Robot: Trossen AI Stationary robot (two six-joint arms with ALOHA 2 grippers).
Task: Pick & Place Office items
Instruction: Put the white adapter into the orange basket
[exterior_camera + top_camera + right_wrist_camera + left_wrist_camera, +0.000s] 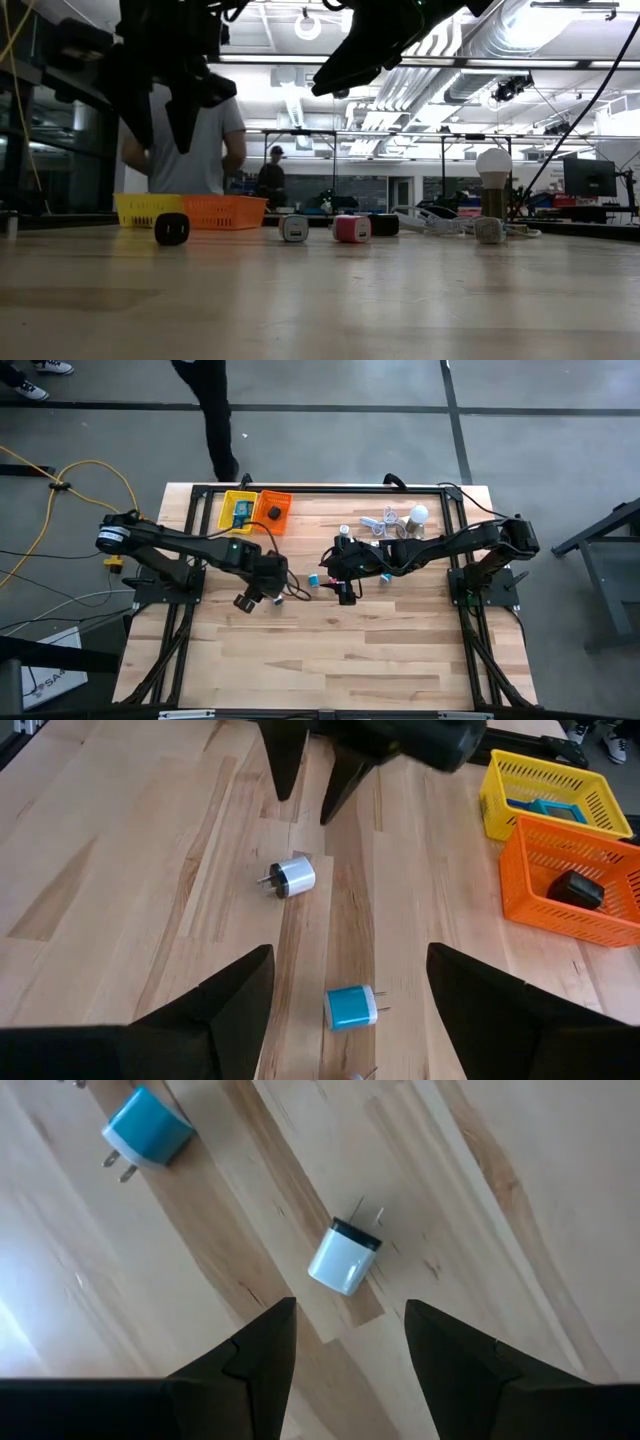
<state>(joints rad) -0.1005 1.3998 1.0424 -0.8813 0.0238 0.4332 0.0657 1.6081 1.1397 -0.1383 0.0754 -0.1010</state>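
Left gripper (pixel 345 1350), fingers apart, hovers over the white plug adapter (pixel 343 1261), which lies flat just ahead, prongs pointing away.

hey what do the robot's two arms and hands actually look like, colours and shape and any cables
Both arms are dark, nearly black, built of jointed segments. The left arm has a silvery ring on its shoulder joint. Each ends in a hand with two flat, tapering black fingers: left hand, right hand. Black cables run alongside the right arm.
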